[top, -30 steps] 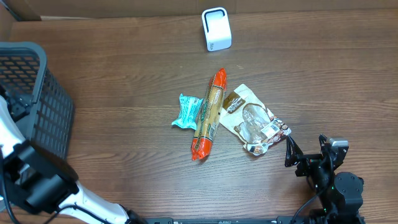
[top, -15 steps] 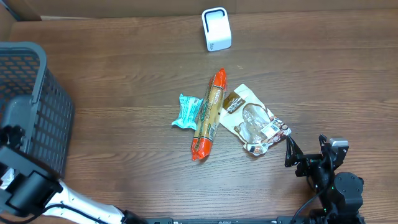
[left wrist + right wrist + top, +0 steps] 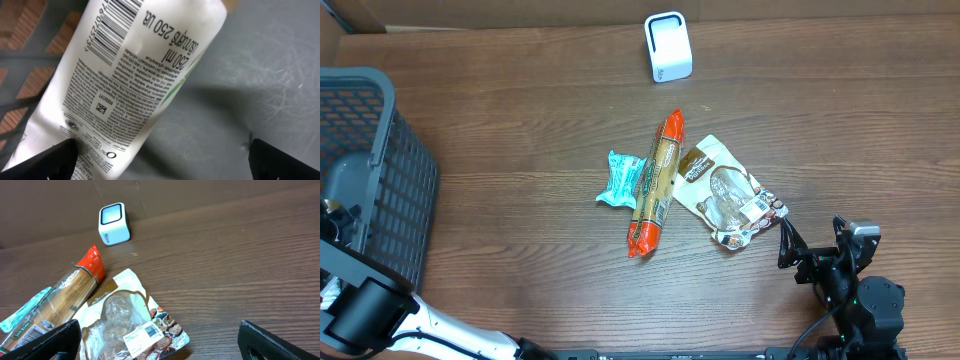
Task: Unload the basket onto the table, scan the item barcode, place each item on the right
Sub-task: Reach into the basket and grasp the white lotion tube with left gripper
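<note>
In the left wrist view a white tube [image 3: 125, 75] with printed text and a barcode [image 3: 112, 25] lies on the grey floor of the basket [image 3: 250, 75]. My left gripper [image 3: 162, 165] is open just above it, and the tube's end reaches the left fingertip [image 3: 50, 162]. On the table a white scanner [image 3: 668, 46] stands at the back. My right gripper [image 3: 813, 243] rests open near the front right, empty. Just ahead of it lies a clear snack bag [image 3: 130, 320] with a barcode label [image 3: 145, 334].
The dark mesh basket [image 3: 380, 170] fills the left side of the table. A long orange-tipped pasta pack [image 3: 656, 184] and a teal packet [image 3: 621, 179] lie mid-table beside the snack bag [image 3: 730, 195]. Bare wood lies to the right and at the back.
My left arm has shifted down and toward the left edge over the basket. The right arm and the items on the table have not moved.
</note>
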Robot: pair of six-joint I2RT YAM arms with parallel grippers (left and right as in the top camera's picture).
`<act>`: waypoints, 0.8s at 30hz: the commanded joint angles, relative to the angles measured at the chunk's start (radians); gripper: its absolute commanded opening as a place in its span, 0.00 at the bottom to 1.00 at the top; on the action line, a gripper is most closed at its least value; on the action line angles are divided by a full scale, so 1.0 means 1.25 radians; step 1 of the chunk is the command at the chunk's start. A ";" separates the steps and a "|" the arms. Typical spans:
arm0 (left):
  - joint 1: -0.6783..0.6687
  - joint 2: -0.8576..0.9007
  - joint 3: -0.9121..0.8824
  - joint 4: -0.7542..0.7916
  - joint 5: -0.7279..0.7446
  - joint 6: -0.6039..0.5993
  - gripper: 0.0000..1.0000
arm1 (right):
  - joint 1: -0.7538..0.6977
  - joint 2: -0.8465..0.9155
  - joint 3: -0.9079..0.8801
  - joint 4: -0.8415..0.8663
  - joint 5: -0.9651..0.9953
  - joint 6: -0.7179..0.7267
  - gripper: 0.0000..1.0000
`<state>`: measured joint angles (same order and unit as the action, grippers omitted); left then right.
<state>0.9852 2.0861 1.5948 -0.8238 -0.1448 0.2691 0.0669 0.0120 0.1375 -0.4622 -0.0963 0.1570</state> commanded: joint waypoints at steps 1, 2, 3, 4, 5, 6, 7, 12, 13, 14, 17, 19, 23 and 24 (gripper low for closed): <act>-0.025 0.009 -0.022 0.005 0.066 0.049 1.00 | 0.003 -0.006 -0.002 -0.011 0.005 -0.001 1.00; -0.030 0.009 -0.021 0.006 0.066 0.051 1.00 | 0.003 -0.006 -0.002 -0.011 0.005 -0.001 1.00; -0.035 0.009 -0.021 0.008 0.066 0.055 1.00 | 0.003 -0.005 -0.002 -0.011 0.005 -0.001 1.00; -0.041 0.009 -0.021 0.010 0.066 0.059 1.00 | 0.003 -0.006 -0.002 -0.011 0.005 -0.001 1.00; -0.049 0.009 -0.020 0.012 0.066 0.063 0.99 | 0.003 -0.006 -0.002 -0.011 0.005 -0.001 1.00; -0.058 0.009 -0.019 0.014 0.067 0.071 0.99 | 0.003 -0.006 -0.002 -0.011 0.005 -0.001 1.00; -0.066 0.009 -0.016 0.015 0.067 0.076 0.99 | 0.003 -0.005 -0.002 -0.011 0.005 -0.001 1.00; -0.136 -0.002 0.023 0.015 0.009 0.103 1.00 | 0.003 -0.006 -0.002 -0.011 0.005 -0.001 1.00; -0.149 -0.007 0.028 0.018 -0.020 0.107 0.99 | 0.003 -0.006 -0.002 -0.011 0.005 -0.001 1.00; -0.160 -0.010 0.032 0.022 -0.047 0.115 1.00 | 0.003 -0.006 -0.002 -0.011 0.005 -0.001 1.00; -0.184 -0.019 0.036 0.045 -0.116 0.125 0.99 | 0.003 -0.006 -0.002 -0.011 0.005 -0.001 1.00; -0.189 -0.021 0.036 0.059 -0.125 0.139 1.00 | 0.003 -0.006 -0.002 -0.011 0.005 -0.001 1.00; -0.191 -0.021 0.036 0.095 -0.125 0.146 1.00 | 0.003 -0.006 -0.002 -0.011 0.005 -0.001 1.00; -0.191 -0.021 0.036 0.101 -0.126 0.154 0.99 | 0.003 -0.006 -0.002 -0.011 0.005 -0.001 1.00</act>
<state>0.7399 2.0861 1.6131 -0.7235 -0.2661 0.4248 0.0669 0.0120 0.1375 -0.4622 -0.0963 0.1570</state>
